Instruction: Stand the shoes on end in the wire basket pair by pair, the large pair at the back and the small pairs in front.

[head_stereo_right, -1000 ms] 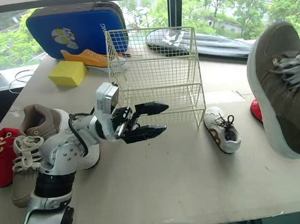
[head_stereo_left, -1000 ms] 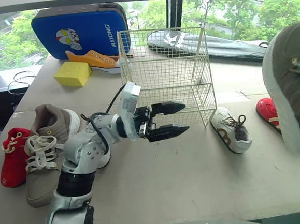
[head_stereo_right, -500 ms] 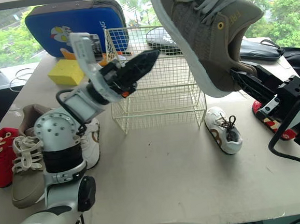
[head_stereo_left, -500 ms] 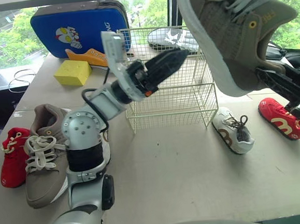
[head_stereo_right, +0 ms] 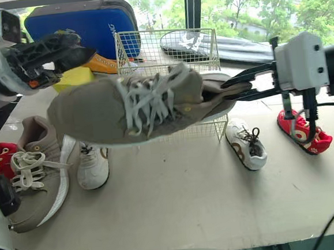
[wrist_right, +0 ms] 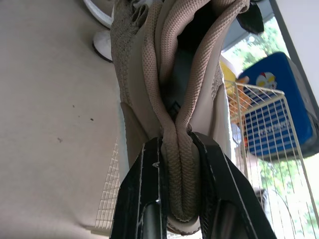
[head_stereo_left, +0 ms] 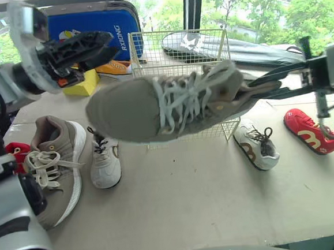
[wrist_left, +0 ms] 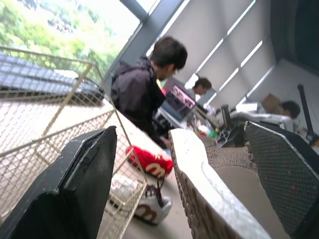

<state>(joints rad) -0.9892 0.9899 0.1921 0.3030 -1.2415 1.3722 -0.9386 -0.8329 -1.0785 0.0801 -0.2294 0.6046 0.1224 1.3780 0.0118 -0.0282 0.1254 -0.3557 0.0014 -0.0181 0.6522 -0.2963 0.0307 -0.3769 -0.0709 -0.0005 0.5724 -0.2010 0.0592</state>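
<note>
My right gripper (head_stereo_left: 252, 87) is shut on the heel collar of a large brown shoe (head_stereo_left: 165, 105); its fingers (wrist_right: 144, 189) pinch the collar. The shoe hangs level in front of the wire basket (head_stereo_left: 177, 36), toe toward my left. My left gripper (head_stereo_left: 111, 42) is open, raised just left of the toe, and the white sole (wrist_left: 199, 184) shows between its fingers. The matching brown shoe (head_stereo_left: 51, 163) lies on the table at the left. One small white shoe (head_stereo_left: 105, 161) lies beside it, the other (head_stereo_left: 260, 146) right of the basket. Red shoes lie far right (head_stereo_left: 306, 130) and far left (head_stereo_left: 16, 151).
Behind the basket are a blue case (head_stereo_left: 89, 24), a yellow block (head_stereo_left: 83, 84), an orange shoe (head_stereo_left: 116, 67) and a black bag (head_stereo_left: 236, 43). Several people (wrist_left: 139, 94) sit beyond the table's right end. The table's front edge runs close below the shoes.
The brown shoe swung down from upright right of the basket to level in front of it, toe leftward. My left arm rose up and to the left, and its fingers stayed open.
</note>
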